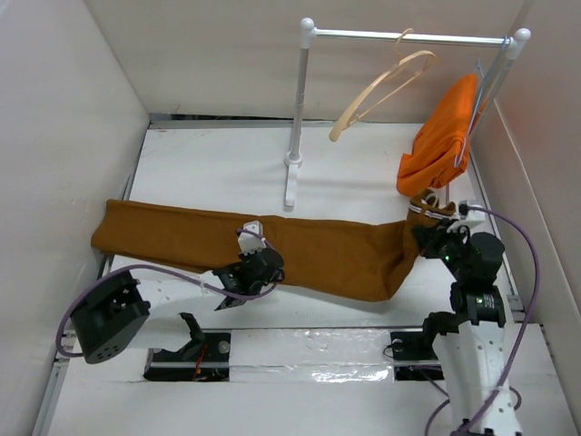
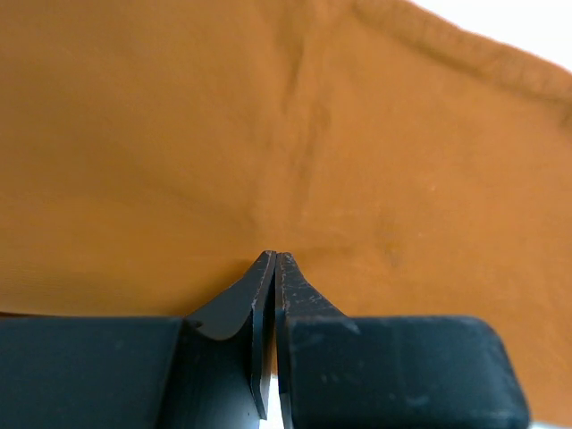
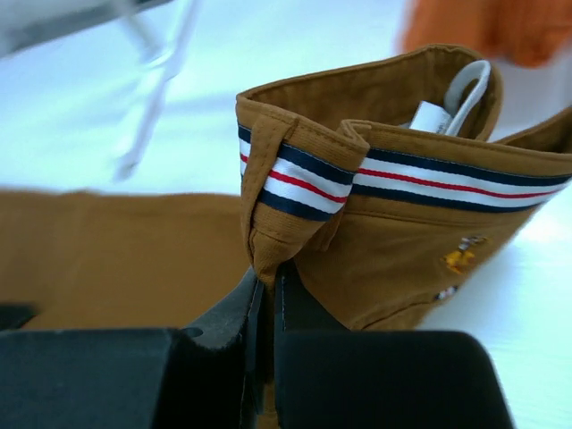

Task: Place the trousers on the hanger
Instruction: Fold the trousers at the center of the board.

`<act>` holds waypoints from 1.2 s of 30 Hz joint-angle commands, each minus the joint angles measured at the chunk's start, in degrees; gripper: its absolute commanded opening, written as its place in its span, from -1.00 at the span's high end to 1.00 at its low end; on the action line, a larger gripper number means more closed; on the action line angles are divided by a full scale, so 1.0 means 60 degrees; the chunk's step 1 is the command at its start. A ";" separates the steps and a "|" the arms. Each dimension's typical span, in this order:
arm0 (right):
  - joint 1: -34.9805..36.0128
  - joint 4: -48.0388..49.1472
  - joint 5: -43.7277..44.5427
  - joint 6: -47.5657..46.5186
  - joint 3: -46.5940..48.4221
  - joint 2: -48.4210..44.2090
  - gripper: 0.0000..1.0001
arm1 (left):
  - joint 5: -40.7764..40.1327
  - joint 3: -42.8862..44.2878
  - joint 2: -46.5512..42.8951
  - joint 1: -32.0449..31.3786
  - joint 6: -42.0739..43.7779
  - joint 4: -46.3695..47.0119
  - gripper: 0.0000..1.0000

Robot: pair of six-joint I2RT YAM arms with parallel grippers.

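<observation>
The rust-brown trousers (image 1: 318,250) lie flat across the table from left to right. Their striped waistband (image 3: 313,179) is bunched up at the right end. My right gripper (image 1: 427,232) is shut on a fold of that waistband (image 3: 271,273), and brown cloth runs down between its fingers. My left gripper (image 1: 259,265) is over the middle of the trouser legs. It is shut, and its tips (image 2: 275,257) rest against the brown fabric (image 2: 268,134). The pale wooden hanger (image 1: 381,86) hangs tilted from the rail at the back, apart from both grippers.
A white clothes rack stands at the back, with its post (image 1: 298,109) and foot (image 1: 290,191) just behind the trousers. A bright orange garment (image 1: 440,141) hangs on a wire hanger at the rail's right end, right above my right gripper. White walls close in both sides.
</observation>
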 commanded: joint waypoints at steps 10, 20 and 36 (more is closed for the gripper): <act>0.5555 0.1319 0.1083 0.1164 0.3376 0.1913 1.00 | -0.0587 -0.0452 0.1566 -0.0909 -0.1718 0.0240 1.00; 0.8767 0.1671 0.3120 0.1047 0.6174 0.3232 1.00 | -0.0353 -0.0425 0.2357 -0.1406 -0.2144 0.0766 1.00; 0.9001 0.1146 0.4102 0.0946 1.0539 0.5721 1.00 | 0.0453 0.5282 0.7394 -0.3326 -0.0814 0.1368 1.00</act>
